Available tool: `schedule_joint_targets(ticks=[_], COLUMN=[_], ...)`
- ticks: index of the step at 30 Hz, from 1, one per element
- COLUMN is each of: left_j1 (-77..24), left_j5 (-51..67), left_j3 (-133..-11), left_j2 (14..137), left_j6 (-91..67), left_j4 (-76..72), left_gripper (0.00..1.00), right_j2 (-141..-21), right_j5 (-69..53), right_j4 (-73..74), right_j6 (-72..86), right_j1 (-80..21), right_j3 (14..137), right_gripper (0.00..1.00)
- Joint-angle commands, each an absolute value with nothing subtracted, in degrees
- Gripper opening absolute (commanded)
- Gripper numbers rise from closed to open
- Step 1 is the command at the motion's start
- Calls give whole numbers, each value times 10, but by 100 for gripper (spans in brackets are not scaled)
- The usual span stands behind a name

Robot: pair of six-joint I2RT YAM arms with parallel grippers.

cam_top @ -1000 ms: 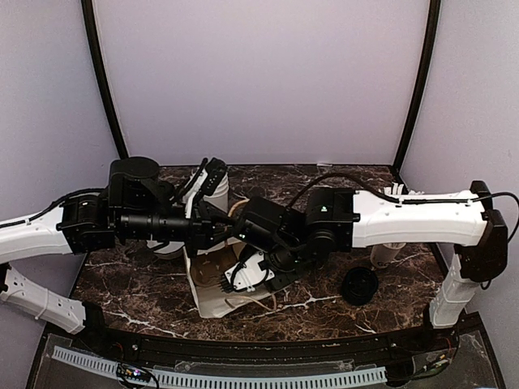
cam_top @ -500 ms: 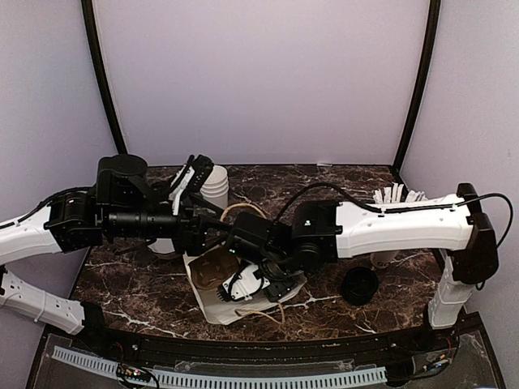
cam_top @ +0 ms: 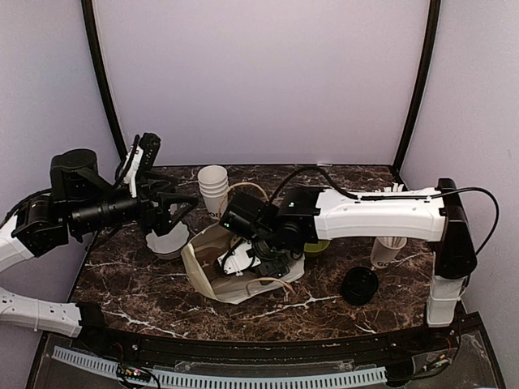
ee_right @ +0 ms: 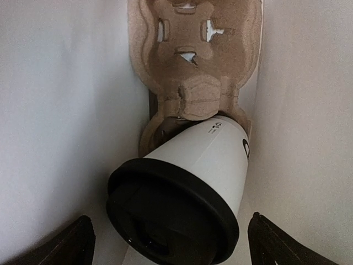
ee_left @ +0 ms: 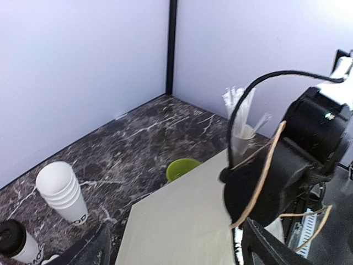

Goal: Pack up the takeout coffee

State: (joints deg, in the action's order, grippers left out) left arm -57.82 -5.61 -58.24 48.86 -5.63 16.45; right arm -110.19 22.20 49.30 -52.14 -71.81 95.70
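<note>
A white paper coffee cup [ee_right: 193, 165] with a black lid lies tilted in the middle of the right wrist view, deep inside a white paper bag [ee_right: 49, 110]. Its base rests against a brown pulp carrier [ee_right: 196, 61] at the top of the frame, and it does not look seated in a pocket. The right gripper [ee_right: 175, 243] is spread wide, one finger in each lower corner, touching nothing.

From overhead, the bag sits at lower centre of the dark marble table [cam_top: 340, 182] with the right arm reaching into its mouth. The left gripper [cam_top: 175, 209], also spread and empty, hovers just left of the bag. In the lower left corner of the left wrist view a second coffee cup [ee_left: 15, 240] stands beside a stack of lidless cups [ee_left: 60, 190].

The cup probably needs nudging upright into a carrier pocket. That calls for a grip on the paper wall below the lid, so the lid does not pop off. The fingers should also stay off the thin bag walls, and the left gripper could steady the bag's mouth.

The cup in the bag carries a small dark logo and an oval mark, both too small to read. The lowest cup of the stack bears dark lettering, and no brand name can be made out there either.
</note>
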Motion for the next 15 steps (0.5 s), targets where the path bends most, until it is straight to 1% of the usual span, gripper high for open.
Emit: schedule_joint_targets(ticks=[1,6,12,14,15], left_j1=[-509,-478,-477,-476,-476], left_j5=[-48,-9,-9,-12,-13], left_j3=[-518,-493,-500,-504,-507], left_j2=[500,517,520,519,518], left_j6=[-78,-86,-84,-83,-83], left_j4=[172,161,168,173,176], left_gripper=[84,84,84,84,84], right_j2=[-1123,-1141,-1160,-1164,-1166], right_j5=[201,204,199,196,194], right_j4=[488,486,487,494,499], right_j6=[-518,-519,-512,-511,-510], right_j1=[-701,-686,-668,-666,-666], right_j3=[987,986,995,998,1002], right_gripper=[99,99,93,88,84])
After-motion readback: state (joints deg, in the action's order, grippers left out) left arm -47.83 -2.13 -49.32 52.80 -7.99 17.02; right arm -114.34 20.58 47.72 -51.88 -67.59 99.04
